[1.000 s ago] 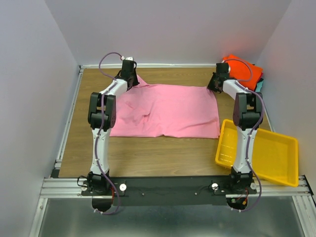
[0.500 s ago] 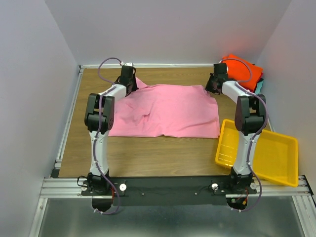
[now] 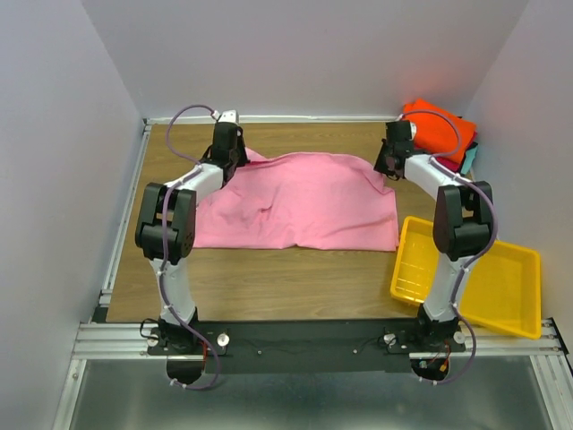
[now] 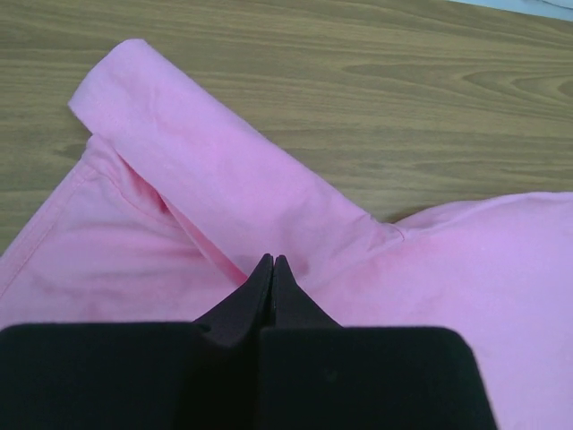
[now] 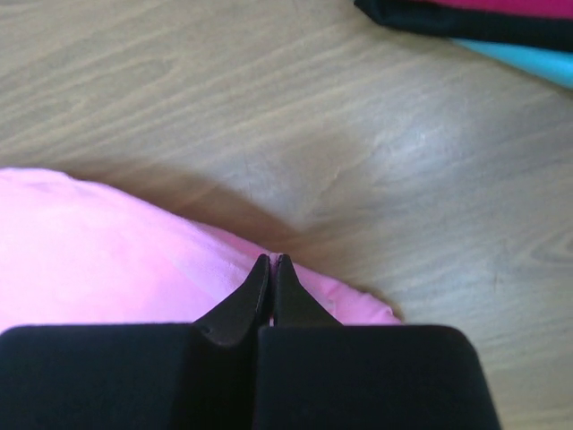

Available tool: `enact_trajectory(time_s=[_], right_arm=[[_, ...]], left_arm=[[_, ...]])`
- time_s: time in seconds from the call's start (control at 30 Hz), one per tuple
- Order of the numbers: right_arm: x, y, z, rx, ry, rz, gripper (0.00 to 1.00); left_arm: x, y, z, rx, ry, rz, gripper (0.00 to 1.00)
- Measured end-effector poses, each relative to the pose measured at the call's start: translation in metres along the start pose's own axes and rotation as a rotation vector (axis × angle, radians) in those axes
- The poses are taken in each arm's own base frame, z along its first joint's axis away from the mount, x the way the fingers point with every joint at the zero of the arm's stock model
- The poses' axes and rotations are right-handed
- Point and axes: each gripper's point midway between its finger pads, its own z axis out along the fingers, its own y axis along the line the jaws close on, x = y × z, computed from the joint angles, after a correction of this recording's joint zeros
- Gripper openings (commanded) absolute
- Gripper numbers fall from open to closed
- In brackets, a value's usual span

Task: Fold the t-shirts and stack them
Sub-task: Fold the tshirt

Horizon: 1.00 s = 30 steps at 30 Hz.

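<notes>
A light pink t-shirt (image 3: 295,202) lies spread across the middle of the wooden table. My left gripper (image 3: 226,161) sits at its far left corner by the sleeve. In the left wrist view this gripper (image 4: 272,261) is shut, its tips pinching the pink t-shirt (image 4: 224,197) beside the folded-over sleeve. My right gripper (image 3: 386,167) is at the far right corner. Seen from the right wrist, that gripper (image 5: 272,260) is shut on the edge of the pink t-shirt (image 5: 107,251). More t-shirts are piled at the back right, orange (image 3: 437,130) on top and teal (image 3: 469,158) below.
A yellow plastic tray (image 3: 519,296) stands at the near right, beside the right arm's base. The right wrist view shows dark (image 5: 421,18) and teal (image 5: 528,58) cloth of the pile close beyond the gripper. White walls enclose the table on three sides.
The left gripper has closed on the shirt's far left corner. Both arms have shifted, elbows swinging outward, and the shirt's far edge has risen slightly between the grippers.
</notes>
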Motion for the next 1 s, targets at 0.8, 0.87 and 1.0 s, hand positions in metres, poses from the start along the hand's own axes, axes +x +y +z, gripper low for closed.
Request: enact_trajectory(time_s=[0.8, 0.87, 1.0], right_arm=[[0.022, -0.037, -0.066, 0.178, -0.085, -0.056, 0.01], [0.026, -0.039, -0.069, 0.185, -0.083, -0.059, 0.01], [0.034, -0.041, -0.078, 0.186, -0.086, -0.069, 0.01]], left_arm=[[0.022, 0.014, -0.097, -0.081, -0.093, -0.015, 0.00], [0.025, 0.015, -0.102, -0.087, -0.095, -0.018, 0.00], [0.032, 0.012, -0.113, -0.085, -0.096, -0.015, 0.00]])
